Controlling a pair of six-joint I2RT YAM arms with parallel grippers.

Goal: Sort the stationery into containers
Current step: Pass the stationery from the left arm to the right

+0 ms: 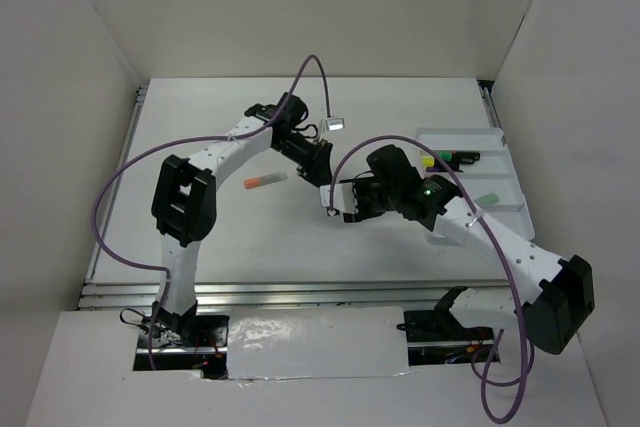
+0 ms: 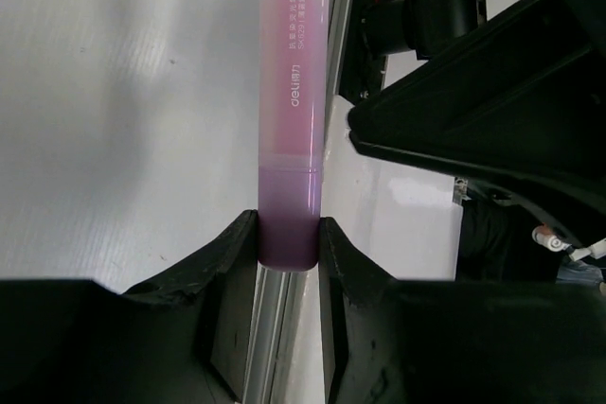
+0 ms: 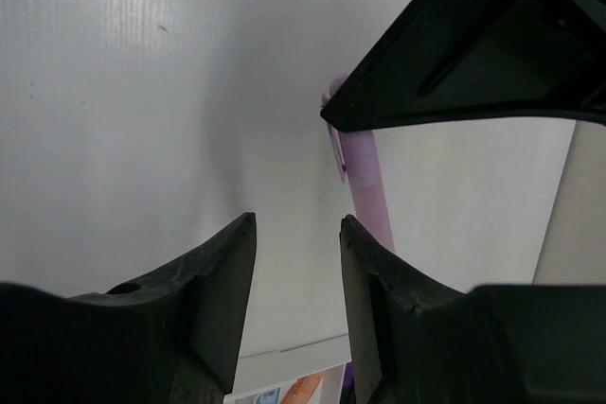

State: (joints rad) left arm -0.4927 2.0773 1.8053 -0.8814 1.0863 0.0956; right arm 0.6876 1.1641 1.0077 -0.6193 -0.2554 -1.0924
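My left gripper (image 2: 289, 229) is shut on the end of a pastel purple marker (image 2: 292, 111), which sticks out ahead of its jaws. In the top view the left gripper (image 1: 318, 165) is over the table's middle, close to my right gripper (image 1: 338, 205). The right gripper (image 3: 296, 224) is open and empty. The purple marker (image 3: 365, 186) shows just beyond its right finger, under the left gripper's black body (image 3: 473, 54). An orange marker (image 1: 265, 181) lies on the table left of both grippers. The white divided tray (image 1: 505, 172) stands at the right.
The tray holds a black highlighter with a yellow cap (image 1: 445, 159) and a pale green marker (image 1: 487, 197). The white piece at the end of the purple cable above the grippers is my left wrist camera. White walls enclose the table on three sides.
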